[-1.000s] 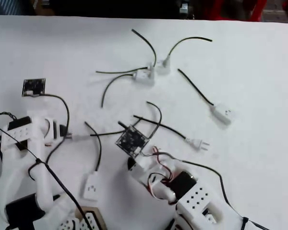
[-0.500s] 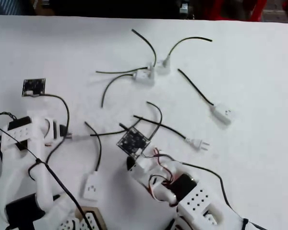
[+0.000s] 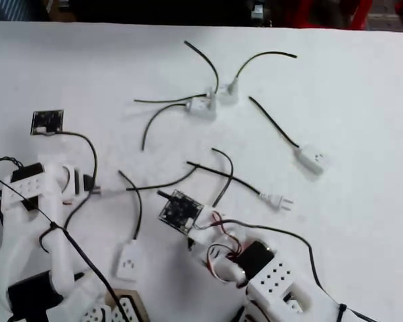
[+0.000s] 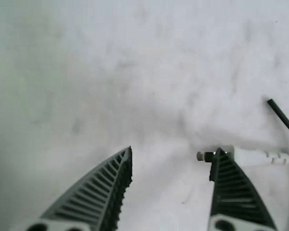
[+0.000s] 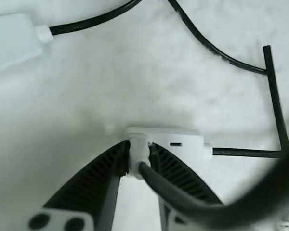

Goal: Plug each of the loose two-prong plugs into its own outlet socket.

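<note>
My right jaws pinch the plug (image 5: 137,154) at the socket (image 5: 179,144), left jaws gape empty; unheld, that socket may skid, prongs missing.

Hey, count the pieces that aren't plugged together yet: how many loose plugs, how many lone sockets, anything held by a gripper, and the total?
Loose plugs: 2
Lone sockets: 3
White connector in the right gripper: 1
Total: 6
</note>
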`<state>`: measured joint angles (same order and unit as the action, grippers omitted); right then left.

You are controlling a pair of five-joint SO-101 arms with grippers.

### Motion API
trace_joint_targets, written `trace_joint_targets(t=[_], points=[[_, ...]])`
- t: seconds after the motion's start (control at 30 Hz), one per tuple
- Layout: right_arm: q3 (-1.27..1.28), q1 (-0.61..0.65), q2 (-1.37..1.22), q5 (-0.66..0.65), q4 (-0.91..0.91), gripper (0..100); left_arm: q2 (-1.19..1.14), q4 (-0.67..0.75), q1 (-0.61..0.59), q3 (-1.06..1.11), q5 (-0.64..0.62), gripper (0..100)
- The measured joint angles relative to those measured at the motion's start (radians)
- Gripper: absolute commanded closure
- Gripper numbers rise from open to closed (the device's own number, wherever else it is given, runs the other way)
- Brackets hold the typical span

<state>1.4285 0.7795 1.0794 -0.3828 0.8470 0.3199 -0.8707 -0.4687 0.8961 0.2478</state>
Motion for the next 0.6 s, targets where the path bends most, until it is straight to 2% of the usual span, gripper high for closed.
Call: trace_joint_targets(t=[0.43,0.6], points=[[-0.034,0.000,-0.094,-0.014,-0.012,98.2,0.000,0.000,0.000,0.000,0.000,74],[-0.147,-0.069,-0.150,0.011,-0.023,98.2,0.000,0.000,-0.005,0.000,0.000,74]])
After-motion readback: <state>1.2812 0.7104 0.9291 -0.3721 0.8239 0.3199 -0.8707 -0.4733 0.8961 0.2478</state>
